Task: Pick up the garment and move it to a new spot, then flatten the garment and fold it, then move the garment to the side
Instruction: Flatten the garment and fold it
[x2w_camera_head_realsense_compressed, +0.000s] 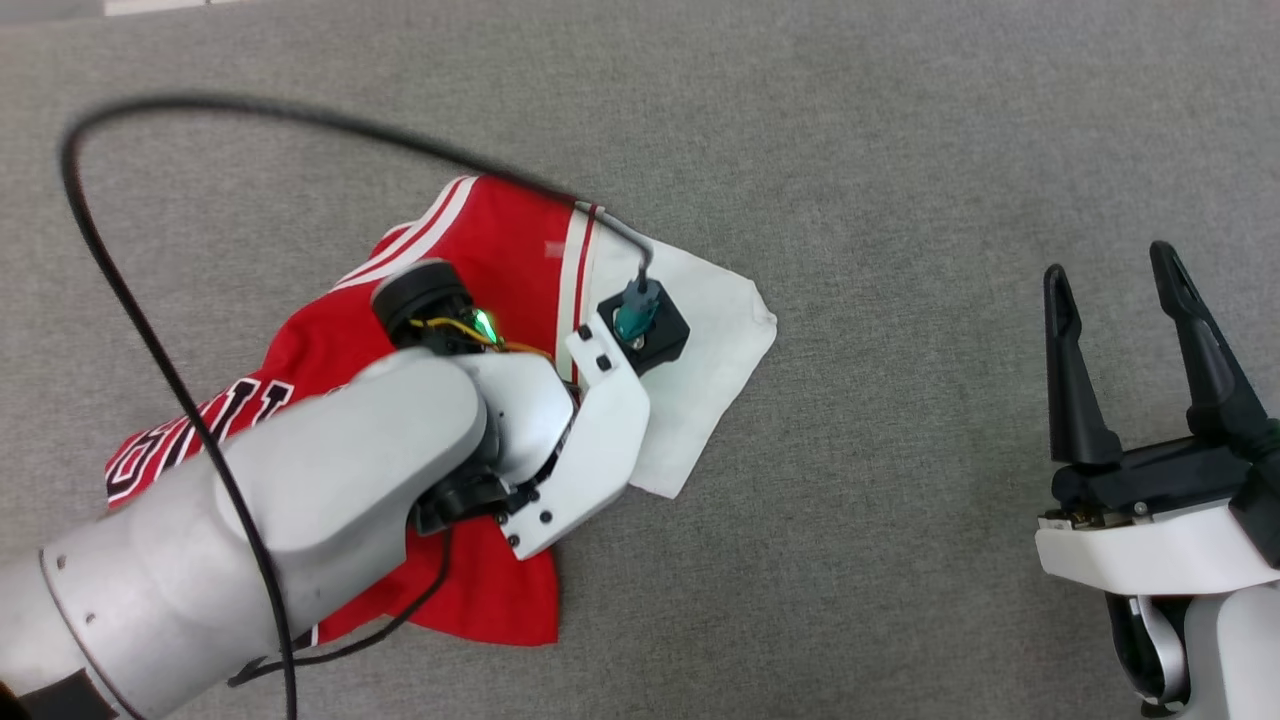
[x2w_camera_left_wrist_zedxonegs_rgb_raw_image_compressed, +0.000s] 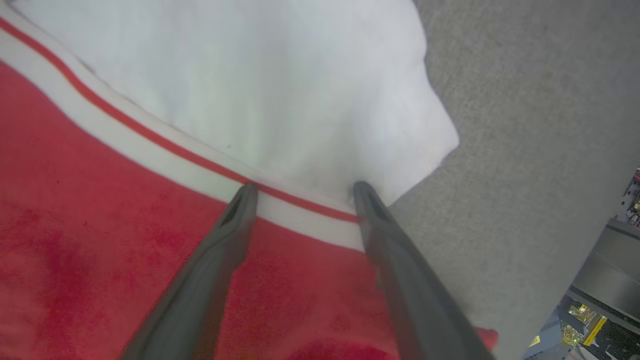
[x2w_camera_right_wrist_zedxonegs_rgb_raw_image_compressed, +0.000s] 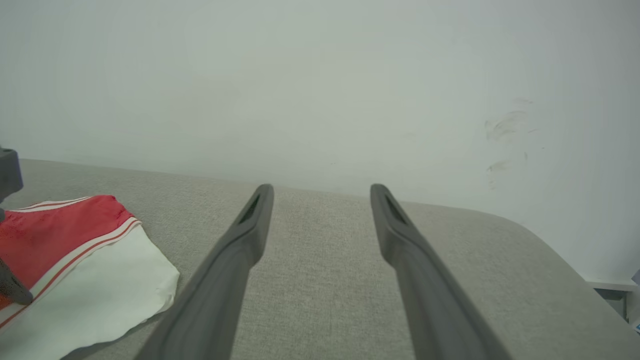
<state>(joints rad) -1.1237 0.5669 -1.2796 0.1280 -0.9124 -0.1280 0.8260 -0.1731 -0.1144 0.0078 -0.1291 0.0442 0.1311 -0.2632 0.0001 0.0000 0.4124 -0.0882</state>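
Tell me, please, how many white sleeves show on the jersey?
1: the white sleeve lies at the garment edge facing the right pincer; a second may be hidden beneath the left arm.

Solid red on the body of the garment (x2w_camera_left_wrist_zedxonegs_rgb_raw_image_compressed: 75, 225), beneath and behind the left gripper (x2w_camera_left_wrist_zedxonegs_rgb_raw_image_compressed: 303, 192). Right at the tips of its dark grey fingers (x2w_camera_left_wrist_zedxonegs_rgb_raw_image_compressed: 215, 265), a white trim band split by one thin red stripe. Plain white on the sleeve (x2w_camera_left_wrist_zedxonegs_rgb_raw_image_compressed: 250, 75) ahead of those tips. Well behind that claw, black lettering (x2w_camera_head_realsense_compressed: 150, 455) outlined in white. Black for the right gripper (x2w_camera_head_realsense_compressed: 1110, 265), on a white wrist (x2w_camera_head_realsense_compressed: 1130, 555). Under and ahead of it, light grey speckled surface (x2w_camera_head_realsense_compressed: 900, 150); beyond, a pale off-white wall (x2w_camera_right_wrist_zedxonegs_rgb_raw_image_compressed: 320, 75) with faint grey smudges (x2w_camera_right_wrist_zedxonegs_rgb_raw_image_compressed: 505, 125) to the right of the claw.
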